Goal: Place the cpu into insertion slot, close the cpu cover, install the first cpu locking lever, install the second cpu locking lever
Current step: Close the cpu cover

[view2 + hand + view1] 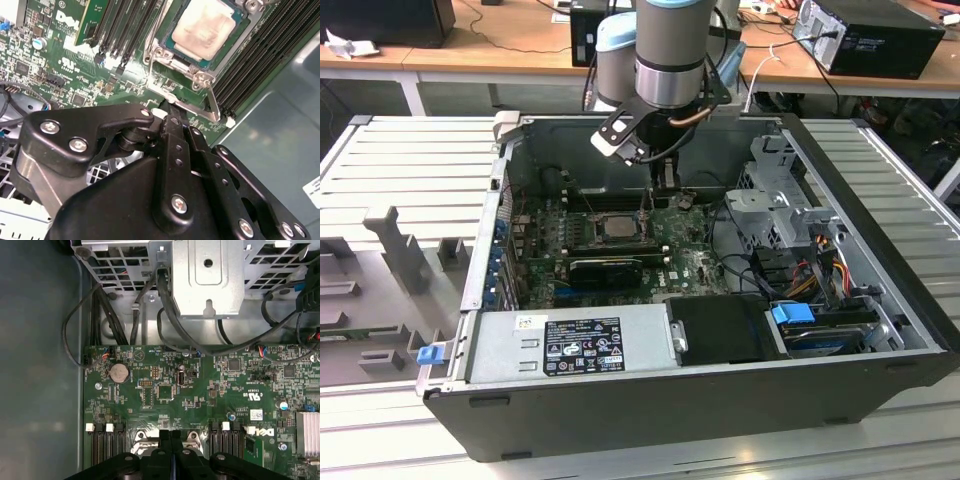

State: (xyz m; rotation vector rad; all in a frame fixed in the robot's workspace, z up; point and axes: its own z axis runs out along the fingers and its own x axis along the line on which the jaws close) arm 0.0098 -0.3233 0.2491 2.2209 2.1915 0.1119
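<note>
jaws: pressed together, nothing visibly gripped | touching locking lever (pixel 200 111) | cpu (pixel 202 27) seated just beyond the lever

Coin battery (pixel 119 372) on green board (pixel 200 400)

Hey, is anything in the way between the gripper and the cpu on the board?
Nothing visible does. The gripper hangs beside a silvery lever, and the cpu lies open to view just past it.
</note>
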